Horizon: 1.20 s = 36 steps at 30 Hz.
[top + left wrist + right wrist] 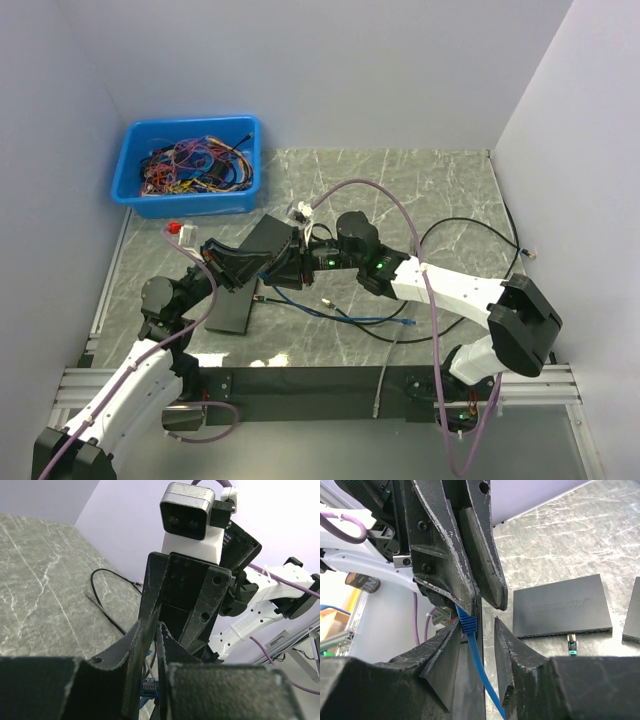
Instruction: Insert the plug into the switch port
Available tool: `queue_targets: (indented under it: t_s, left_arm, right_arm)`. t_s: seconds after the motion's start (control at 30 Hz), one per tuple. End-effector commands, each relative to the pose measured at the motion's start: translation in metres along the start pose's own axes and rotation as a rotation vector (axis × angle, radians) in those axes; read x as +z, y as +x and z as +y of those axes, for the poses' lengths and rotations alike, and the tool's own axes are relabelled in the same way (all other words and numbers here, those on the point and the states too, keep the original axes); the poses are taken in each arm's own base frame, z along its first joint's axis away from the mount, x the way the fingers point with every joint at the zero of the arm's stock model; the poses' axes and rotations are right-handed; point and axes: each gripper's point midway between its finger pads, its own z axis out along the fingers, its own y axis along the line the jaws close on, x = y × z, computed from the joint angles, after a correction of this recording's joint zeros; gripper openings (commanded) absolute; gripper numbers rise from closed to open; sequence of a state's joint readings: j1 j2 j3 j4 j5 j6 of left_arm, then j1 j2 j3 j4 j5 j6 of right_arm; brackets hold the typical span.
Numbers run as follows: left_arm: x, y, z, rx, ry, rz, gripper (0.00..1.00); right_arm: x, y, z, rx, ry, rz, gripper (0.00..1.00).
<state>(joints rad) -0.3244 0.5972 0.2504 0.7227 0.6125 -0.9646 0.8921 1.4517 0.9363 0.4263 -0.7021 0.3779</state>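
A blue plug (468, 622) with a ribbed boot is pinched between the fingers of my left gripper (485, 602), which is shut on it. In the left wrist view the plug (149, 686) shows its contacts deep in the narrow gap of the left gripper (156, 627). Its blue cable (335, 312) trails right across the table. My right gripper (477, 625) is open, with a finger on each side of the boot and cable. The two grippers meet tip to tip over the table: left (266, 275), right (288, 268). Two flat black switches (272, 240) (232, 305) are close by.
A blue bin (185, 160) of tangled wires stands at the back left. A black cable (470, 235) loops at the right. A loose green-tipped plug (571, 646) lies in front of one switch's (562, 605) port edge. Another switch (632, 610) is at that view's right edge.
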Motion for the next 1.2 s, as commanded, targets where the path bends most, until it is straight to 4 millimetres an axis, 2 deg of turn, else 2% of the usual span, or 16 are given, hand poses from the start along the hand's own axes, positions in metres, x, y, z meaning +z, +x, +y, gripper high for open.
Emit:
queue_targets:
  t_s: [0.0, 0.2, 0.3, 0.47, 0.6, 0.63, 0.67, 0.7, 0.73, 0.8, 0.83, 1.03, 1.1, 1.13, 1.17]
  left_arm:
    - [0.001, -0.011, -0.022, 0.04, 0.081, -0.029, 0.01]
    - [0.0, -0.011, -0.022, 0.04, 0.083, -0.035, 0.01]
    - [-0.001, -0.011, -0.023, 0.038, 0.086, -0.037, 0.0]
    - [-0.001, -0.012, -0.022, 0.033, 0.085, -0.043, 0.0]
    - [0.001, -0.012, -0.016, 0.024, 0.054, -0.044, 0.02]
    - [0.001, -0.012, -0.014, 0.023, 0.046, -0.045, 0.05]
    - [0.0, -0.011, -0.01, 0.016, 0.026, -0.041, 0.13]
    - [0.001, -0.012, -0.007, 0.017, 0.007, -0.052, 0.17]
    - [0.0, -0.013, -0.007, 0.017, 0.001, -0.058, 0.29]
    - [-0.001, -0.013, 0.001, 0.009, -0.04, -0.067, 0.42]
    - [-0.002, -0.014, 0.003, 0.01, -0.054, -0.074, 0.54]
    - [-0.004, -0.014, 0.027, -0.001, -0.187, -0.077, 0.81]
    - [-0.005, -0.016, 0.037, -0.001, -0.248, -0.084, 0.84]
    - [-0.008, -0.01, 0.049, -0.021, -0.306, -0.061, 0.85]
    - [-0.011, -0.016, 0.06, -0.012, -0.372, -0.087, 0.86]
  right_arm:
    - [0.002, -0.031, 0.008, -0.055, -0.026, -0.067, 0.39]
    - [0.003, -0.031, 0.013, -0.05, -0.051, -0.069, 0.3]
    - [0.003, -0.032, 0.014, -0.051, -0.061, -0.07, 0.22]
    - [0.002, -0.031, 0.017, -0.051, -0.074, -0.075, 0.0]
    - [-0.001, -0.032, 0.019, -0.058, -0.072, -0.084, 0.0]
    - [-0.001, -0.031, 0.019, -0.061, -0.071, -0.082, 0.0]
    - [-0.003, -0.031, 0.02, -0.063, -0.07, -0.084, 0.0]
    - [-0.003, -0.031, 0.018, -0.064, -0.063, -0.085, 0.0]
    - [-0.004, -0.029, 0.018, -0.06, -0.058, -0.081, 0.0]
    - [-0.006, -0.029, 0.018, -0.068, -0.046, -0.085, 0.0]
    - [-0.007, -0.028, 0.016, -0.067, -0.036, -0.081, 0.0]
    - [-0.013, -0.013, 0.002, -0.064, 0.044, -0.044, 0.0]
    - [-0.016, -0.009, -0.006, -0.068, 0.093, -0.038, 0.0]
    - [-0.017, -0.007, -0.01, -0.07, 0.114, -0.033, 0.0]
    - [-0.02, -0.002, -0.017, -0.069, 0.15, -0.019, 0.0]
